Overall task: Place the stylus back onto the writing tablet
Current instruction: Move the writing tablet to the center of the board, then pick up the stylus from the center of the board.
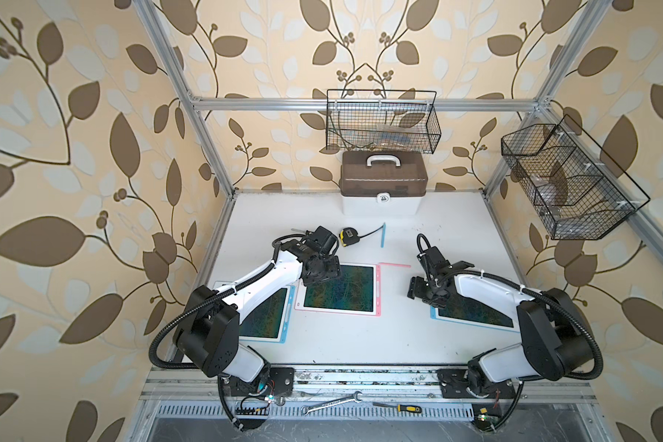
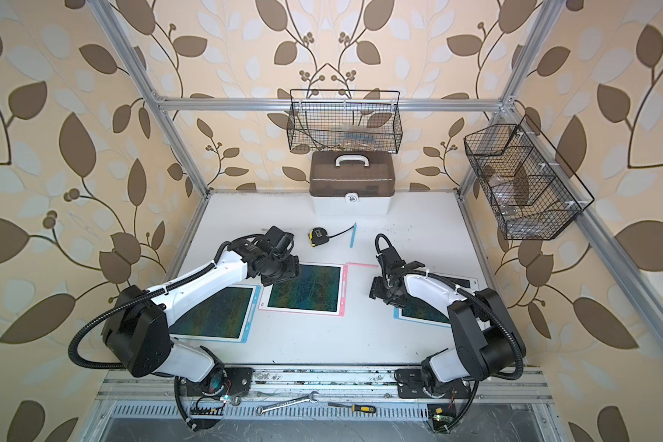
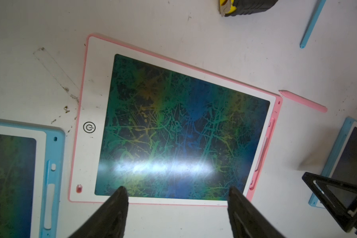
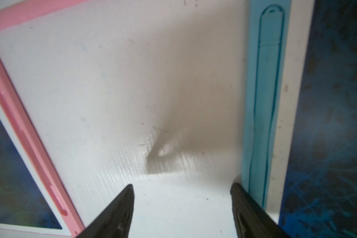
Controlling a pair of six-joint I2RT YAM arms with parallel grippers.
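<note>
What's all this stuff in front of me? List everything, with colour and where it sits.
pink tablet: one, pink rim, middle of table
left blue tablet: one, blue rim, under left arm
right blue tablet: one, blue rim, under right arm
pink stylus: one, pink, beside pink tablet's far corner
tape measure: one, black-yellow, behind pink tablet
blue stylus: one, blue, beside tape measure
toolbox: one, brown-white, table's back
wire baskets: two, black, hung on metal frame
wrench: one, silver, front rail
screwdriver: one, yellow-black, front rail
left gripper: one, black, open above pink tablet
right gripper: one, black, open above bare table
</note>
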